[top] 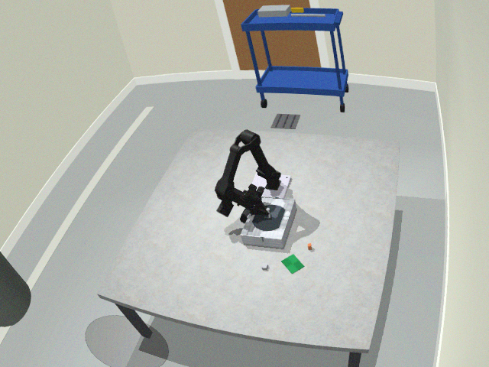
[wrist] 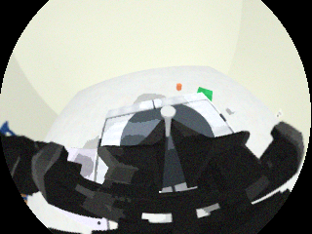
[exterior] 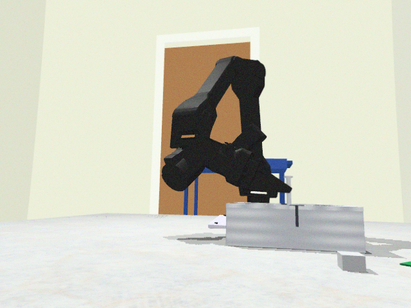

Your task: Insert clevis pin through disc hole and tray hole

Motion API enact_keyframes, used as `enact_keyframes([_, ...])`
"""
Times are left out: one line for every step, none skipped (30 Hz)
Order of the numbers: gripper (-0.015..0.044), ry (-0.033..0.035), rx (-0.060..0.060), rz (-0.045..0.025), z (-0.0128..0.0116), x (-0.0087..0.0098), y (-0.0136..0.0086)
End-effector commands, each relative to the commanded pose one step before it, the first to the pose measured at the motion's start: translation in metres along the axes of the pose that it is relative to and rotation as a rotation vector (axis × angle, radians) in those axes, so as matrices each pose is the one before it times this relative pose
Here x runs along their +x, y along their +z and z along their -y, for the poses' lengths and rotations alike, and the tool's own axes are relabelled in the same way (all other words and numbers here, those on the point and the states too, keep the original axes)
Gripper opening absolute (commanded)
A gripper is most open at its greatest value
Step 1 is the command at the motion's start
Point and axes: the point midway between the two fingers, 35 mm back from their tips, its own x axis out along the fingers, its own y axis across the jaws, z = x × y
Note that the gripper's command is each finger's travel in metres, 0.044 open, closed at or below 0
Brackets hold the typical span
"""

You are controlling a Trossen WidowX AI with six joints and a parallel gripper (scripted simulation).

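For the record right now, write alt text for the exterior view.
A black robot arm reaches down to a rimmed steel tray, an upright clevis pin at its fingers; a small grey block sits in front.

No readable text, label, brand, number or sign shows in any of the views.
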Motion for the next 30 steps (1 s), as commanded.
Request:
enact_keyframes([0.0000, 0.00569, -0.0012, -0.00426, -0.00273, 0.00019, -0.00012])
enact_keyframes([0.0000, 0.00000, 0.0000, 0.00000, -0.00012, 0.00000, 0.00000])
enact_keyframes([0.0000, 0.00000, 0.0000, 0.00000, -0.00013, 0.00000, 0.00000])
enact_keyframes([0.0000, 0.00000, 0.0000, 0.00000, -0.00013, 0.00000, -0.00001])
enact_keyframes([0.0000, 0.00001, 0.0000, 0.00000, -0.00018, 0.00000, -0.00001])
enact_keyframes([0.0000, 0.00000, 0.0000, 0.00000, -0.00013, 0.00000, -0.00001])
enact_keyframes([0.0000, 0.00000, 0.0000, 0.00000, -0.00012, 0.00000, 0.00000])
enact_keyframes([0.0000, 0.00000, 0.0000, 0.00000, -0.00013, 0.00000, 0.00000])
enact_keyframes([0.0000, 0.00000, 0.0000, 0.00000, -0.00012, 0.00000, 0.00000])
enact_keyframes([0.0000, 0.00000, 0.0000, 0.00000, -0.00014, 0.00000, -0.00001])
enact_keyframes([0.0000, 0.00000, 0.0000, 0.00000, -0.00013, 0.00000, 0.00000])
enact_keyframes([0.0000, 0.00000, 0.0000, 0.00000, -0.00014, 0.00000, 0.00000])
enact_keyframes([0.0000, 0.00000, 0.0000, 0.00000, -0.00014, 0.00000, -0.00001])
enact_keyframes([0.0000, 0.00000, 0.0000, 0.00000, -0.00012, 0.00000, 0.00000])
enact_keyframes([0.0000, 0.00000, 0.0000, 0.00000, -0.00012, 0.00000, -0.00001])
enact_keyframes([0.0000, 0.00000, 0.0000, 0.00000, -0.00011, 0.00000, 0.00000])
enact_keyframes([0.0000, 0.00000, 0.0000, 0.00000, -0.00013, 0.00000, 0.00000])
enact_keyframes([0.0000, 0.00000, 0.0000, 0.00000, -0.00012, 0.00001, 0.00000])
enact_keyframes([0.0000, 0.00000, 0.0000, 0.00000, -0.00011, 0.00001, 0.00000])
enact_keyframes([0.0000, 0.00000, 0.0000, 0.00000, -0.00012, 0.00001, 0.00000])
enact_keyframes([0.0000, 0.00000, 0.0000, 0.00000, -0.00012, 0.00001, 0.00000])
enact_keyframes([0.0000, 0.00001, 0.0000, 0.00000, -0.00016, 0.00001, 0.00000])
enact_keyframes([0.0000, 0.00000, 0.0000, 0.00000, -0.00015, 0.00000, 0.00000])
enact_keyframes([0.0000, 0.00000, 0.0000, 0.00000, -0.00013, 0.00001, 0.00000])
enact_keyframes([0.0000, 0.00000, 0.0000, 0.00000, -0.00012, 0.00001, 0.00000])
enact_keyframes([0.0000, 0.00000, 0.0000, 0.00000, -0.00012, 0.00001, 0.00000])
enact_keyframes([0.0000, 0.00000, 0.0000, 0.00000, -0.00012, 0.00001, 0.00000])
enact_keyframes([0.0000, 0.00000, 0.0000, 0.00000, -0.00015, 0.00001, 0.00000])
enact_keyframes([0.0000, 0.00000, 0.0000, 0.00000, -0.00013, 0.00000, 0.00000])
enact_keyframes([0.0000, 0.00000, 0.0000, 0.00000, -0.00012, 0.00000, 0.00000])
